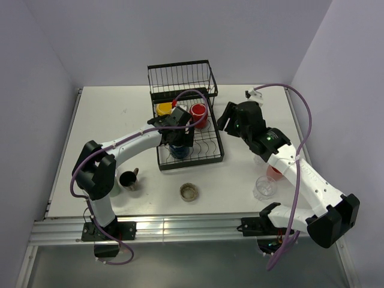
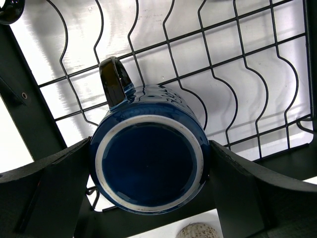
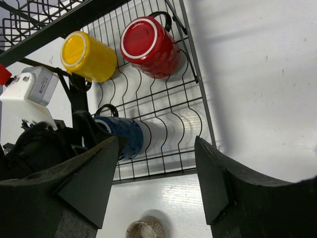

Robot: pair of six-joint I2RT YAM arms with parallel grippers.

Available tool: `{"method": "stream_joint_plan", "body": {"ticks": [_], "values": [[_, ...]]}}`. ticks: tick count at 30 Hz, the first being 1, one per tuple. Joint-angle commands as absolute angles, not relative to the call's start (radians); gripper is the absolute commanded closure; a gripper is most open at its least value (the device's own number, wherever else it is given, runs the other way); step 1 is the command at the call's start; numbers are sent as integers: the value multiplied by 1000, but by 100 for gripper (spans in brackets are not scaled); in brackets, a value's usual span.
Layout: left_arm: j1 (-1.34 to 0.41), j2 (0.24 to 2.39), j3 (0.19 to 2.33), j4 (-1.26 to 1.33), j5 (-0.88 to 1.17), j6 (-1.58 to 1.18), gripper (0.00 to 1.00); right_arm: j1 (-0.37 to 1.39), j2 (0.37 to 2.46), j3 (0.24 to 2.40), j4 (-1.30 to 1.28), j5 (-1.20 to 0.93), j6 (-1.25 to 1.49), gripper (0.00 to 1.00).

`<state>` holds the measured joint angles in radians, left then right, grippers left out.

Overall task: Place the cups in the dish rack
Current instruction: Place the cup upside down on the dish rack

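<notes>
The black wire dish rack (image 1: pixel 211 151) sits mid-table. A navy mug (image 2: pixel 148 163) stands upside down on its wavy wires, handle toward the rack's far end. My left gripper (image 1: pixel 178 140) is open, with its wide jaws flanking the mug's sides. A yellow mug (image 3: pixel 89 55) and a red mug (image 3: pixel 148 45) rest upside down further back in the rack (image 3: pixel 198 104). My right gripper (image 3: pixel 158 163) hovers open and empty over the table by the rack's right front corner (image 1: pixel 227 119). A black mug (image 1: pixel 128 179), a low brownish glass (image 1: pixel 189 192) and a clear glass (image 1: pixel 264 187) stand on the table.
The rack's taller basket section (image 1: pixel 182 78) rises at the far end. A red cup (image 1: pixel 274 172) shows partly under my right forearm. The brownish glass (image 3: pixel 146 229) lies just in front of the rack. Walls close in the table on three sides.
</notes>
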<state>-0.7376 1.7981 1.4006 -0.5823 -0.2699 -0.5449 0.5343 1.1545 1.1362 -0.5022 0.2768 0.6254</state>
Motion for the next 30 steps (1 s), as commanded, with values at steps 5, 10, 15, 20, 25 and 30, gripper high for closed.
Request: {"method": "stream_joint_plan", "body": {"ticks": [5, 10, 15, 20, 25, 30], "values": [[-745, 1784, 1381, -557, -295, -563, 1, 540, 1160, 1146, -494, 288, 609, 28], [-745, 1778, 1373, -535, -285, -565, 1, 540, 1157, 1141, -497, 294, 611, 25], [-749, 1763, 1365, -525, -290, -564, 1, 541, 1152, 1131, -494, 296, 609, 23], [-750, 1746, 1362, -522, -296, -565, 1, 540, 1155, 1137, -500, 301, 609, 23], [-750, 1733, 1364, -525, -293, -560, 1, 540, 1157, 1147, -509, 307, 607, 23], [-750, 1726, 1362, -532, -290, -558, 1, 540, 1160, 1158, -518, 310, 604, 22]]}}
